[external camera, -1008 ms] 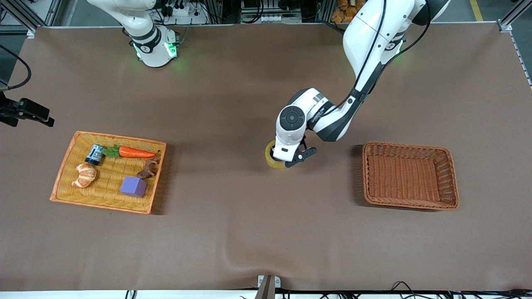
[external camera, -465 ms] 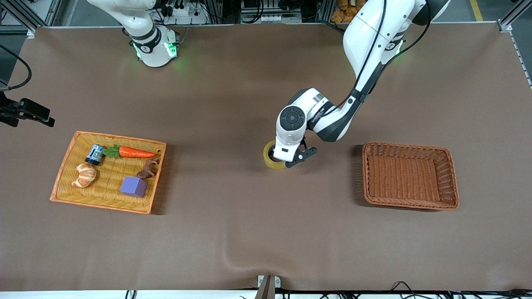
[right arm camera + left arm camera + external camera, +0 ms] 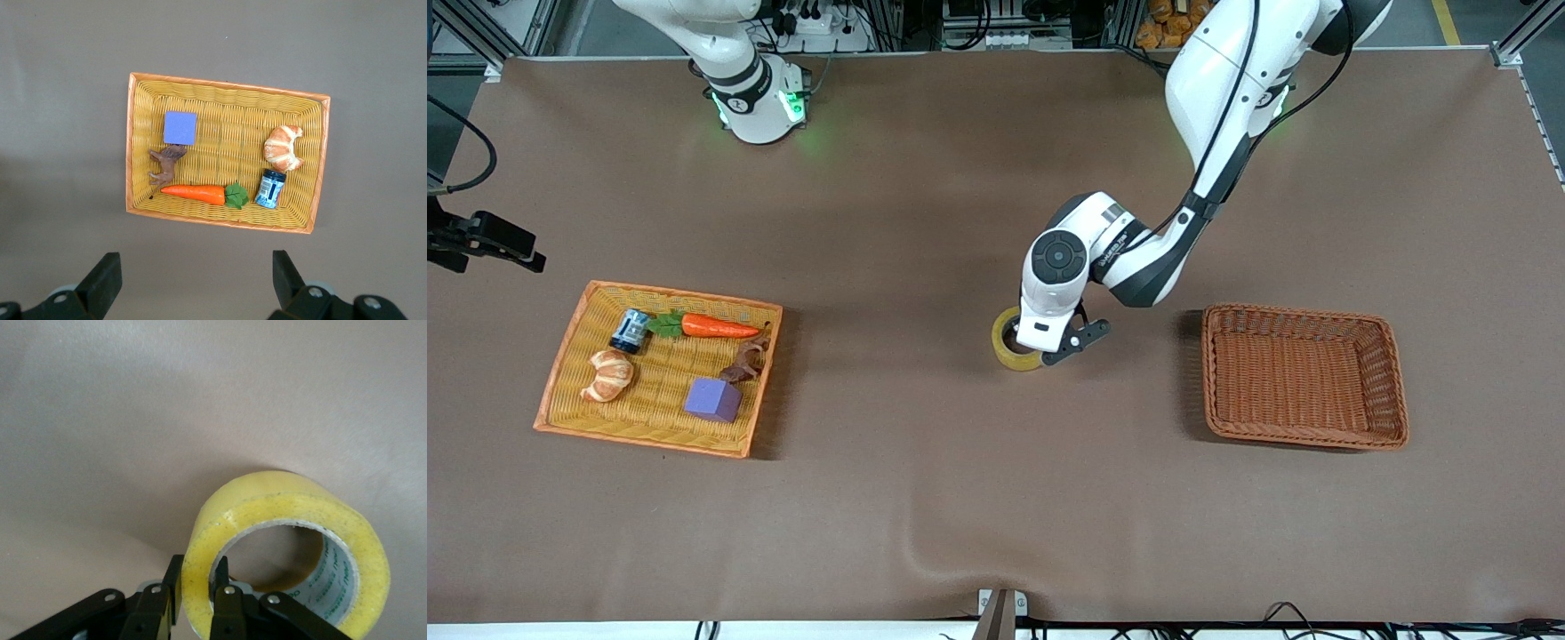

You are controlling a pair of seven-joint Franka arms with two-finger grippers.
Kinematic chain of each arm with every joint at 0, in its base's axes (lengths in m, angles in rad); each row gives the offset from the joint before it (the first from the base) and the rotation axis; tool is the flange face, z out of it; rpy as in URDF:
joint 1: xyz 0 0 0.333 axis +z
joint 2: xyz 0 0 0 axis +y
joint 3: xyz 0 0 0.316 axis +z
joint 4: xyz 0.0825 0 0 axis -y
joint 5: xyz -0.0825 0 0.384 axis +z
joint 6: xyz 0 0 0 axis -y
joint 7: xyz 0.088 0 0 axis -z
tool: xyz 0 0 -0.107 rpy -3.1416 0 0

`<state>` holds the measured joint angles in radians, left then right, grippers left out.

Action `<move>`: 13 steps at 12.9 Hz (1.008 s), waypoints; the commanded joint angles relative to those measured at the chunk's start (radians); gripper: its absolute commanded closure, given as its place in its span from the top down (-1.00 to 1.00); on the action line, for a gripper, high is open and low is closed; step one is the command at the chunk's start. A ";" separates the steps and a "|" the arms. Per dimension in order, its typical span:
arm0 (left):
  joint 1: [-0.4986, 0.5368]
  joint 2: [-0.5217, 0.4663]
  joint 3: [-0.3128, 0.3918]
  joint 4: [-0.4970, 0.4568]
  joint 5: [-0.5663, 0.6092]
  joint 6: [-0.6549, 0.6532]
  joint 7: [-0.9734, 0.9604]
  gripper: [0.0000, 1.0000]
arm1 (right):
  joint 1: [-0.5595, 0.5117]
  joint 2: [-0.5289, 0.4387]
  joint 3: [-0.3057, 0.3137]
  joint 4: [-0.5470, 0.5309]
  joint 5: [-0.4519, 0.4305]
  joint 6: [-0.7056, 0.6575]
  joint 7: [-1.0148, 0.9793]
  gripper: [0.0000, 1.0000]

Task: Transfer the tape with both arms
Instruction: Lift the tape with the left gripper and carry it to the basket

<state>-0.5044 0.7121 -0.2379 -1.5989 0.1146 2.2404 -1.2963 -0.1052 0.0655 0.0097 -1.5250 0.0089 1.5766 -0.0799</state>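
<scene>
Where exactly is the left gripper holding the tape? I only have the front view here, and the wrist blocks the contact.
Observer: In the left wrist view, the left gripper is shut on the tape, one finger outside the ring wall and one inside the core.
Operator: Is the right gripper anywhere near it?
Observer: No. The right wrist view shows the right gripper open, over the table beside the yellow basket, waiting.
Operator: Anything in that basket I might miss?
Observer: A small brown animal figure lies between the purple cube and the carrot.
</scene>
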 commanded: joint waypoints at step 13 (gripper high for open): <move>0.133 -0.227 -0.014 -0.001 0.013 -0.056 -0.029 -1.00 | -0.022 0.030 0.022 0.029 0.013 0.008 -0.005 1.00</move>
<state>-0.3919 0.5299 -0.2397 -1.5852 0.1146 2.2037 -1.3168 -0.1053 0.0815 0.0129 -1.5225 0.0089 1.5929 -0.0799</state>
